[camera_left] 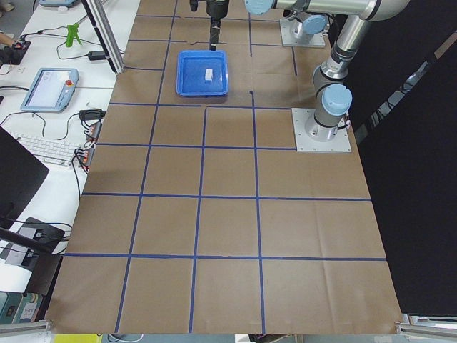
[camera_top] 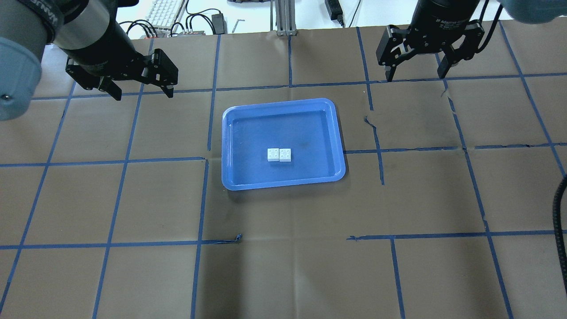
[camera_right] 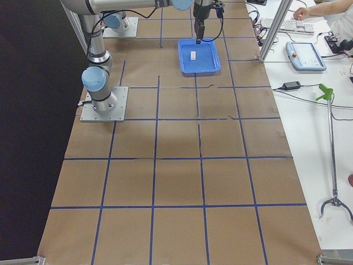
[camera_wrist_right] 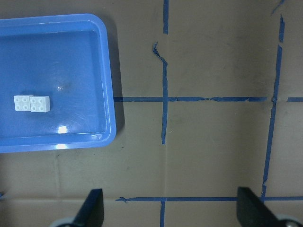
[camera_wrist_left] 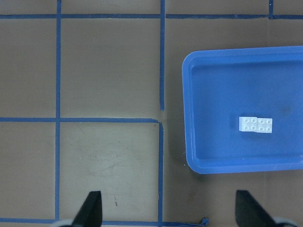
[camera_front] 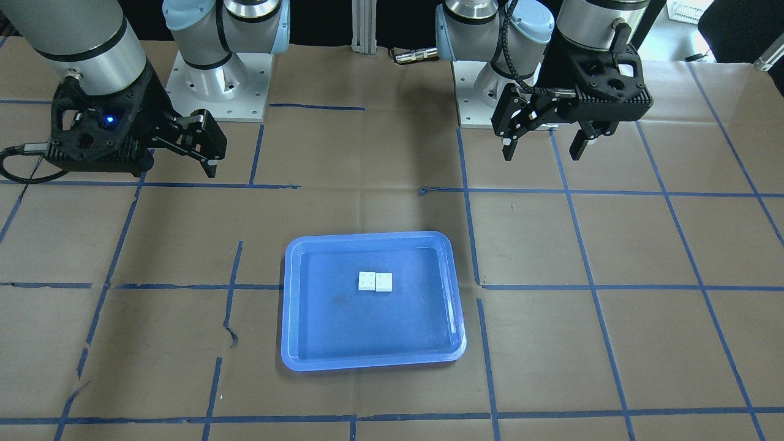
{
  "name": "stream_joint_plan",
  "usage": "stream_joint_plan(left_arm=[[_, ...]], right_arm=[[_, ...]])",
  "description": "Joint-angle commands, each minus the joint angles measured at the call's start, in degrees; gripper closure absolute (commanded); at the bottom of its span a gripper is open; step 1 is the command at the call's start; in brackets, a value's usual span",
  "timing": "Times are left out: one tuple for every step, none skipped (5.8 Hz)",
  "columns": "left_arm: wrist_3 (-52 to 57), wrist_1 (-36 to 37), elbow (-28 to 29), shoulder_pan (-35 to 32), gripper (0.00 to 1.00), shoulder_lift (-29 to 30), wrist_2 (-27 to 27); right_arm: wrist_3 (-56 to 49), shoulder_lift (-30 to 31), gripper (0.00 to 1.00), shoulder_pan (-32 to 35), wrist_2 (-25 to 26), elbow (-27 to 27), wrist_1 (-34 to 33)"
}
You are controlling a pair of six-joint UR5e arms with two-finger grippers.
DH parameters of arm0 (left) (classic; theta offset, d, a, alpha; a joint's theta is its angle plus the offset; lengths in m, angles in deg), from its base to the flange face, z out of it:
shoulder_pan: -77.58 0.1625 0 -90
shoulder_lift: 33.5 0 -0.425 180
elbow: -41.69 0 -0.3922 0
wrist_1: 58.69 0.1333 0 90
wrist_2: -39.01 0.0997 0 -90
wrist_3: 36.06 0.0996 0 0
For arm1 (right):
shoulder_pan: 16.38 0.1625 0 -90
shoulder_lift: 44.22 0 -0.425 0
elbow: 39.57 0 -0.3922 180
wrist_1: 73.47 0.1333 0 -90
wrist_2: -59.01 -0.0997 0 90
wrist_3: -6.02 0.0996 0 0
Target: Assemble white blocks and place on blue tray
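Two white blocks (camera_top: pixel 279 154) lie side by side, touching, studs up, near the middle of the blue tray (camera_top: pixel 283 103). They also show in the front view (camera_front: pixel 375 282), the left wrist view (camera_wrist_left: pixel 255 125) and the right wrist view (camera_wrist_right: pixel 31 103). My left gripper (camera_top: pixel 144 94) is open and empty, held above the table, well to the left of the tray (camera_front: pixel 373 237). My right gripper (camera_top: pixel 415 75) is open and empty, held above the table to the right of the tray. Both grippers are far from the blocks.
The table is covered in brown paper with a blue tape grid (camera_top: pixel 208 159), torn in places (camera_top: pixel 374 126). The arm bases (camera_front: pixel 214 79) stand at the robot's edge. Keyboards, a teach pendant (camera_left: pixel 46 89) and cables lie on side benches off the table.
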Motion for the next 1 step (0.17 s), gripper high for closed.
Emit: stream_joint_plan(left_arm=[[0.00,0.00,0.00,0.09,0.01,0.00,0.02]], right_arm=[[0.01,-0.17,0.00,-0.07,0.09,-0.12,-0.01]])
